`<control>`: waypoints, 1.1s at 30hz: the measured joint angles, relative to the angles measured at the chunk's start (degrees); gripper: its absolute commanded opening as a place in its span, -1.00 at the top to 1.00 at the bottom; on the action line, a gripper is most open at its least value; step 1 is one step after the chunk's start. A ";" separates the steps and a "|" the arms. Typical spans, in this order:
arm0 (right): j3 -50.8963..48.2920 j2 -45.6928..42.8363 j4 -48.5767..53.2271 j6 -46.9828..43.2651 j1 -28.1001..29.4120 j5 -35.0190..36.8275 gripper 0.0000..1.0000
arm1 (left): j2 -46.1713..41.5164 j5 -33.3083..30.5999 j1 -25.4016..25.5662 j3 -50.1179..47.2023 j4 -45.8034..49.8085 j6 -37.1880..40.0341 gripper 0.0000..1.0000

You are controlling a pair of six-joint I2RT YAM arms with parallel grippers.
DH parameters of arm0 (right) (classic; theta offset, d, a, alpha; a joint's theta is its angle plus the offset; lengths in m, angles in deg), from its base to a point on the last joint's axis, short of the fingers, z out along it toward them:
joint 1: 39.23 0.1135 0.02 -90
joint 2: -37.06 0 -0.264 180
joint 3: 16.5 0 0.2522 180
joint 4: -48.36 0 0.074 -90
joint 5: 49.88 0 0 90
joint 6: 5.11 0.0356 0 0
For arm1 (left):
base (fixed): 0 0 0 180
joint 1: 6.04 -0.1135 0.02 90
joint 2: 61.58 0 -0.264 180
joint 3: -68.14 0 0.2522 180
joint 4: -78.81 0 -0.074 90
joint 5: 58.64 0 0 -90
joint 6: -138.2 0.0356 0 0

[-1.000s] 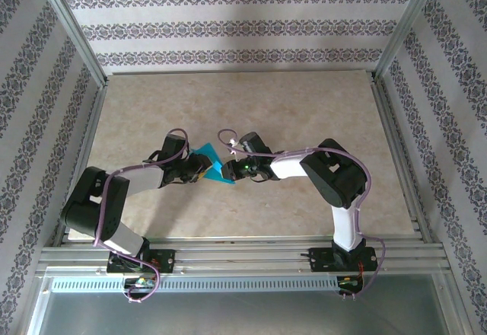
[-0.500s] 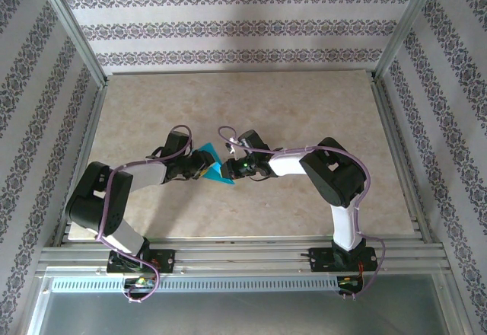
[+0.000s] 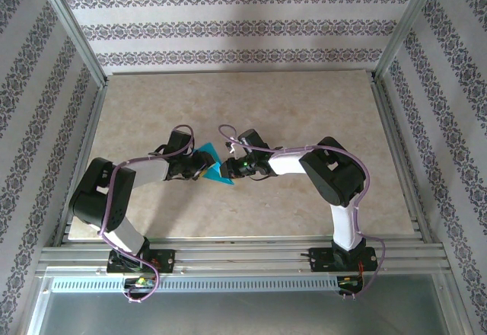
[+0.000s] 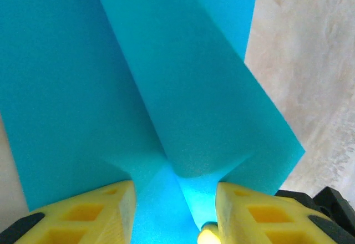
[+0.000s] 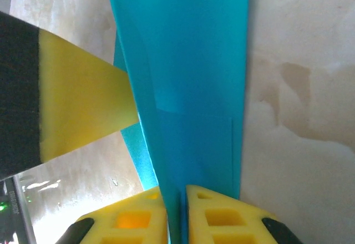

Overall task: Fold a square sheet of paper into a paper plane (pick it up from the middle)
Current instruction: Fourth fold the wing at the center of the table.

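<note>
Top external view: two robot arms reach toward each other over a beige marbled table [image 3: 304, 114], and a teal-blue sheet of paper [image 3: 213, 170] sits between their grippers. The paper is just left of the table's centre, in the nearer half, and its pointed corner aims near and right. The left gripper [image 3: 199, 169] meets the paper's left side and the right gripper [image 3: 230, 169] meets its right side. Whether the paper rests on the table or is held clear of it cannot be told from above.

Left wrist view: the left gripper's yellow fingers [image 4: 105, 205] stand spread apart. The paper fills the gap between them, and a raised fold runs away from the camera with a flatter flap to either side. A strip of table shows along the right edge.

Right wrist view: the right gripper's yellow fingers [image 5: 216, 208] are pressed almost together and pinch the near edge of the paper. From there the paper rises in a narrow, doubled band. One yellow, black-backed finger of the left gripper [image 5: 83, 111] comes in from the left and lies against the paper's far face. Bare table shows on both sides.

Patterned wallpaper panels and an aluminium frame [image 3: 72, 34] enclose the workspace.
</note>
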 measured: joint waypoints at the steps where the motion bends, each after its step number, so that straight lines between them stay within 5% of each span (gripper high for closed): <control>1: 0.09 0.00 0.07 0.09 -0.02 -0.20 0.62 | 0.17 -0.17 0.00 0.42 0.68 0.02 0.13; 12: 0.13 -0.22 0.17 -1.79 -0.04 -1.27 0.47 | 2.67 -2.08 0.31 5.68 8.59 0.02 0.14; 33: -2.16 -1.64 -0.11 -13.88 -0.76 -1.88 0.49 | 4.11 -2.67 0.37 8.26 12.50 -0.07 0.17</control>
